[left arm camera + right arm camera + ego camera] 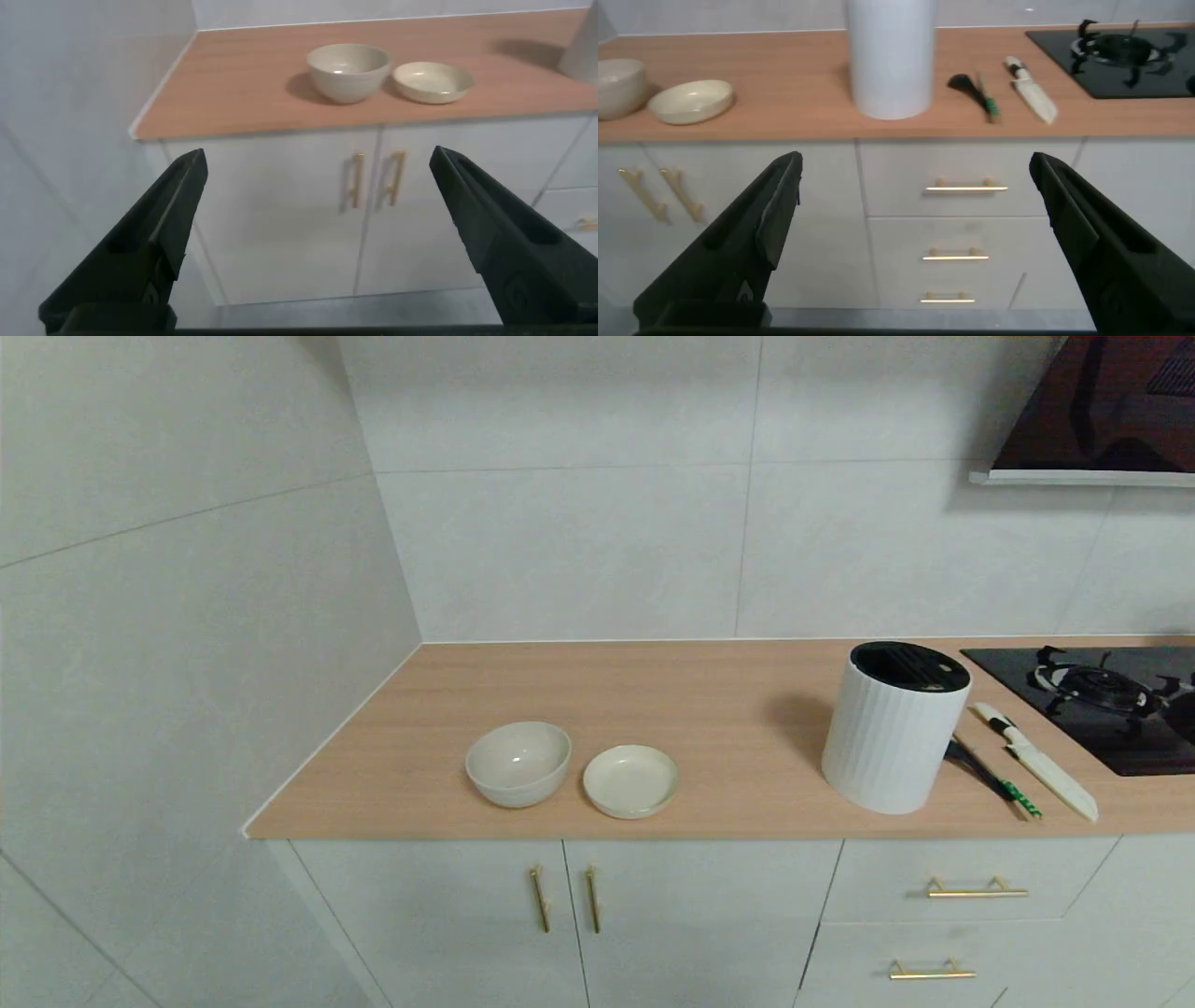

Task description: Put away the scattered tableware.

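Observation:
A cream bowl (pixel 518 763) and a shallow cream dish (pixel 631 780) sit side by side near the front edge of the wooden counter (pixel 653 700). To their right stands a ribbed white utensil holder (pixel 894 726) with a black slotted top. Beside it lie a black utensil with a green-patterned handle (pixel 991 778) and a white knife (pixel 1036 761). My left gripper (pixel 318 163) is open, low in front of the cabinet doors, facing the bowl (pixel 348 70) and dish (pixel 432 81). My right gripper (pixel 915 166) is open before the drawers, below the holder (pixel 889 56), utensil (pixel 973 91) and knife (pixel 1029 86).
A black gas hob (pixel 1102 705) is set into the counter at the far right, under a range hood (pixel 1092 411). Tiled walls close the left side and back. Gold handles mark the cabinet doors (pixel 565 898) and the drawers (pixel 977 890).

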You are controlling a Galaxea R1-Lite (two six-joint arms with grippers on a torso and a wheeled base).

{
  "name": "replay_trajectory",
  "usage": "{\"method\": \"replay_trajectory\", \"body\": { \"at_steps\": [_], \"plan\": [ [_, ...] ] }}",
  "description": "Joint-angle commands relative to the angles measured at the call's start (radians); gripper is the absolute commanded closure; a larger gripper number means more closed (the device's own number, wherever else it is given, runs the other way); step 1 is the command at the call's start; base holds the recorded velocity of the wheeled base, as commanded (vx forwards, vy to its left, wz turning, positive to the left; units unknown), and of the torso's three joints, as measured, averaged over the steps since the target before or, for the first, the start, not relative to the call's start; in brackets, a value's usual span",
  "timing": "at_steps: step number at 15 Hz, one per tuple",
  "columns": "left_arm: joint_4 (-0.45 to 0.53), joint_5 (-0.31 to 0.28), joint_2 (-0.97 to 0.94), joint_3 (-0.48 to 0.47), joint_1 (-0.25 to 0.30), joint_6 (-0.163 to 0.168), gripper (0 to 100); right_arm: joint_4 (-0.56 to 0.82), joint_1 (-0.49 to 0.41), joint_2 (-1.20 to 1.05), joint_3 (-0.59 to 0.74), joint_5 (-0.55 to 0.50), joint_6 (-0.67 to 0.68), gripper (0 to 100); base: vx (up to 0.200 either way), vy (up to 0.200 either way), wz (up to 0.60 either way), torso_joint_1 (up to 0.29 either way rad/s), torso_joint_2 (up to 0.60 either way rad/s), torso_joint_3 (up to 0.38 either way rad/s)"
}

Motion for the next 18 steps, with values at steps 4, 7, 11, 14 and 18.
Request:
{"method": "replay_trajectory", "body": {
  "at_steps": [4,7,11,14,18],
  "plan": [
    [0.000,0.000,0.000,0.000,0.000,0.000,0,0.000,0.000,0.000,0.000,0.000,0.000,0,0.000,0.200,0.00,0.005,0.00,0.004],
    [0.000,0.000,0.000,0.000,0.000,0.000,0,-0.002,0.000,0.000,0.000,0.000,0.000,0,0.000,0.200,0.00,0.002,0.00,-0.001],
    [0.000,0.000,0.000,0.000,0.000,0.000,0,0.000,0.000,0.000,0.000,0.000,0.000,0,0.000,0.000,0.00,0.000,0.00,0.000],
    [0.000,0.000,0.000,0.000,0.000,0.000,0,0.000,0.000,0.000,0.000,0.000,0.000,0,0.000,0.000,0.00,0.000,0.00,0.000],
    [0.000,0.000,0.000,0.000,0.000,0.000,0,0.000,0.000,0.000,0.000,0.000,0.000,0,0.000,0.000,0.00,0.000,0.00,0.000]
  ]
}}
